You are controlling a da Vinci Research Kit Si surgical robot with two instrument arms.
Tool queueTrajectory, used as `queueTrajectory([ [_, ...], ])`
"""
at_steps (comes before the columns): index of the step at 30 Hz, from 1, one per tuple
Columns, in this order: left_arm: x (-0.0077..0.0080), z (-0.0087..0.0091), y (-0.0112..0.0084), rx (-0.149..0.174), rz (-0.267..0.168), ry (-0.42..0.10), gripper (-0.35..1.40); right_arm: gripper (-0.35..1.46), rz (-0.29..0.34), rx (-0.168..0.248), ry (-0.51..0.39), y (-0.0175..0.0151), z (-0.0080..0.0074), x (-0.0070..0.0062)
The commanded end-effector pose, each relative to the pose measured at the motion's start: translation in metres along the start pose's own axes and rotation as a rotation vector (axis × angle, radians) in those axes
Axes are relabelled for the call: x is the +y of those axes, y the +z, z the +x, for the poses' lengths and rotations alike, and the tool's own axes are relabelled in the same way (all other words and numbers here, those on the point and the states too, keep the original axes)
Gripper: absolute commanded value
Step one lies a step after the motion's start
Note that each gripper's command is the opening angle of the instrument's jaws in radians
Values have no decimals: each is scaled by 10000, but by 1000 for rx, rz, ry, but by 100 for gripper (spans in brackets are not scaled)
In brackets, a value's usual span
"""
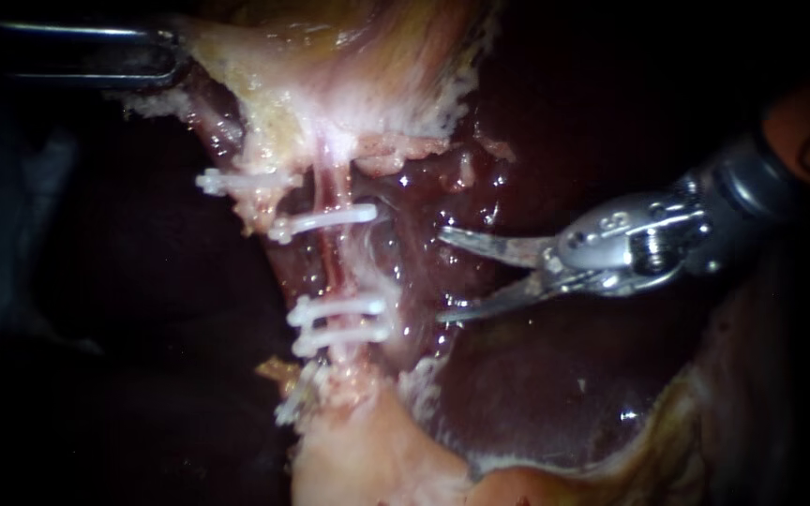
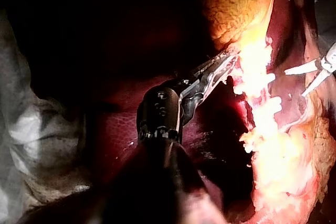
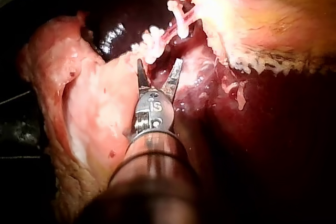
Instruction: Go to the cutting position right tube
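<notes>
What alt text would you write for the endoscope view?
The right instrument, blades spread open, points at a clipped tube without touching it. White clips cross the tube above and below; the left instrument holds tissue at upper left.

Endoscope light pools mid-field: the white clips (image 1: pixel 325 222) and pale tissue (image 1: pixel 330 103) glow, wet specks glint on the liver (image 1: pixel 517 375), the right instrument (image 1: pixel 441 275) shines, and the left instrument (image 1: pixel 157 58) is almost lost in the black margin. From the left wrist, glare burns out the pale tissue while its own shaft lies in shadow. The right wrist view is brighter, shaded around its own shaft
</notes>
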Motion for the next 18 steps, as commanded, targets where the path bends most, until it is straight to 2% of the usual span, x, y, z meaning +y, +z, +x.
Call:
queueTrajectory([
  [1, 0, 0, 0, 0, 0, 1, -35, 141, 6, 2, 0, 4, 0, 1],
  [10, 0, -1, 1, 0, 1, 1, -35, 139, 67, 32, 31, 50, 2, 11],
  [18, 0, -1, 1, 0, 1, 1, -35, 136, 145, 91, 46, 70, 11, 10],
])
